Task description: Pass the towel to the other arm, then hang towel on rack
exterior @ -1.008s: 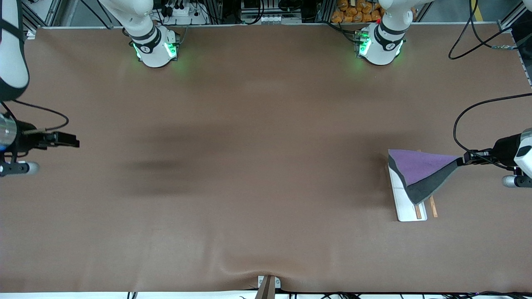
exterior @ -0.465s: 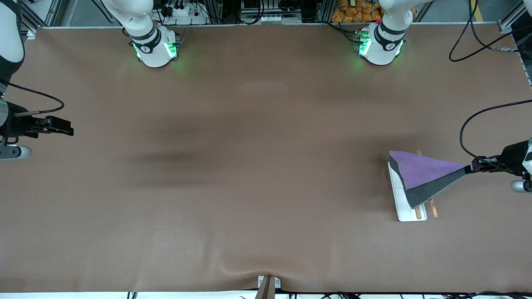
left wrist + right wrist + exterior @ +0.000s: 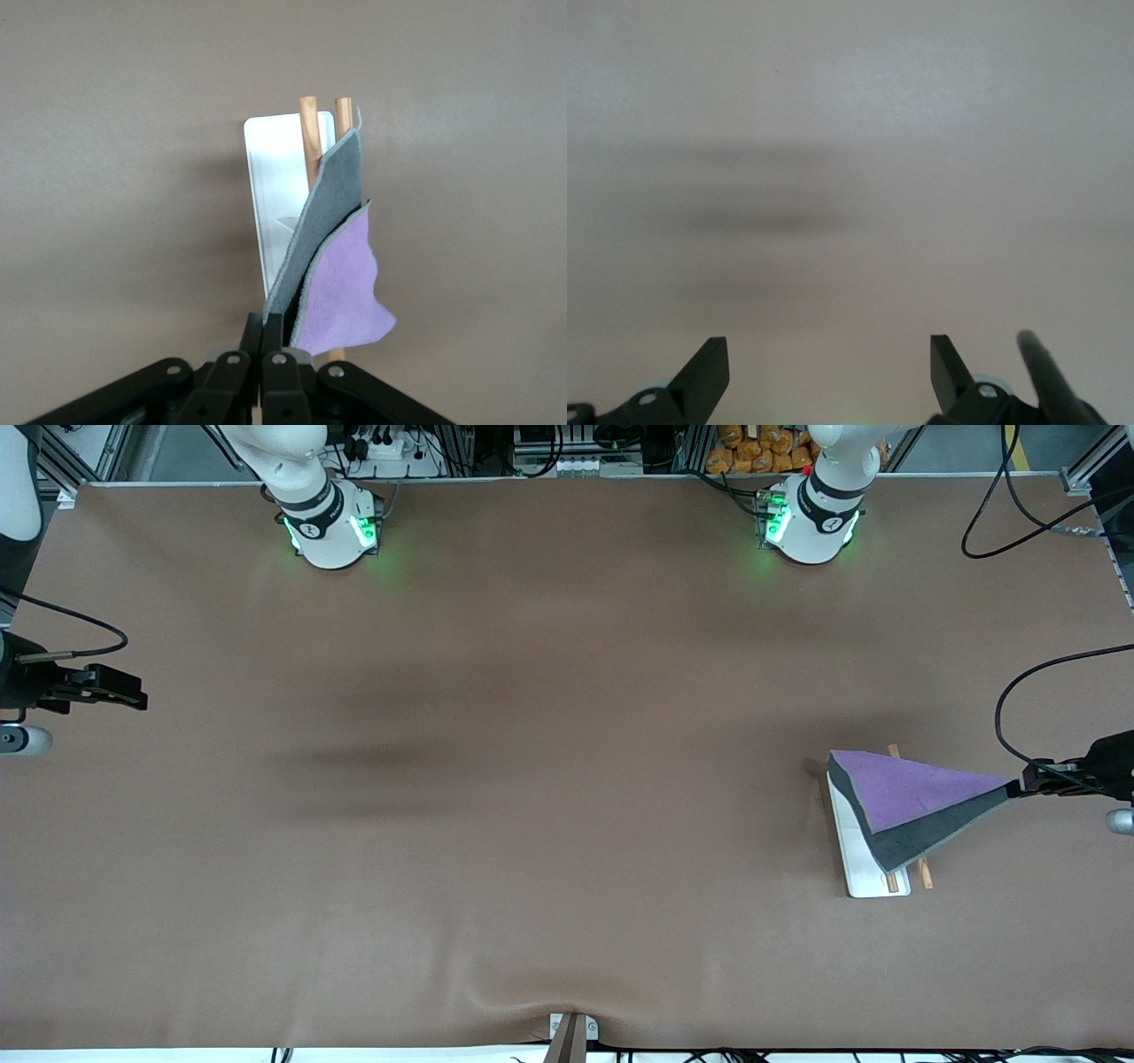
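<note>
Purple-and-grey towel (image 3: 899, 804), right-centre of the front view, drapes over the rack (image 3: 864, 868). Left gripper (image 3: 1019, 787) pinches one corner; soft, light, best held at corners. Right gripper (image 3: 137, 695) waits, fingers spread.

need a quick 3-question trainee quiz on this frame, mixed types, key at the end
1. True or false: the left tool grips a corner of the towel.
2. The towel drapes over the: A) rack B) bare table C) right tool
3. Fill in: the right tool's fingers are ____ and hold nothing.

Key: 1 true; 2 A; 3 open
</note>
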You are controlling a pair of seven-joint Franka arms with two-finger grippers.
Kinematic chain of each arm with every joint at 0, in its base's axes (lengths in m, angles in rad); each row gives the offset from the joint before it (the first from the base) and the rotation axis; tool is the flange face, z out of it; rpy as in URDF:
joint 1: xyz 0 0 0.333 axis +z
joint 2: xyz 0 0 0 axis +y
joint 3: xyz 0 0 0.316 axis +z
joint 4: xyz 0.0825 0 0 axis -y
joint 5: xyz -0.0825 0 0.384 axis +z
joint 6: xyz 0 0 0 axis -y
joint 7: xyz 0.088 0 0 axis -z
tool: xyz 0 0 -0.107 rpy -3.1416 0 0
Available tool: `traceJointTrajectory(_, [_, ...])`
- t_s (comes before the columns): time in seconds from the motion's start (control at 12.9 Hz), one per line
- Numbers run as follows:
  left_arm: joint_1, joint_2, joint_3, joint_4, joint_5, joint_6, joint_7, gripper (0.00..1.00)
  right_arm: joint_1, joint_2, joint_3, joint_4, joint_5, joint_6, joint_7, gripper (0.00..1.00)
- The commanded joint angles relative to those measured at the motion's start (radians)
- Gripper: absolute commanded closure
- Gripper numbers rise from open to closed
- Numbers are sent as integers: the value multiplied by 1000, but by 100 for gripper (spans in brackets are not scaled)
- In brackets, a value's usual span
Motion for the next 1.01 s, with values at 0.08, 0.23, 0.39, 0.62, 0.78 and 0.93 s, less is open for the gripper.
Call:
traceJointTrajectory(0.08, [35,29,-8,26,10,5,60,100,70,-90,-114,-28,56,-22,11,0])
traceJointTrajectory(0.23, [39,36,-8,24,11,9,64,100,206,-117,-271,-30,64,-44,12,0])
traceJointTrajectory(0.39, [56,49,-8,24,11,12,86,100,265,-156,-369,-54,116,-49,12,0])
traceJointTrajectory(0.62, [80,50,-8,23,4,17,127,1,348,-199,-468,-85,124,-46,12,0])
traceJointTrajectory(0.78, [104,52,-8,24,-12,37,216,0,348,-199,-469,-85,133,-36,22,0])
traceJointTrajectory(0.93, [108,37,-8,26,-6,34,219,0,353,-199,-469,-84,141,-18,42,0])
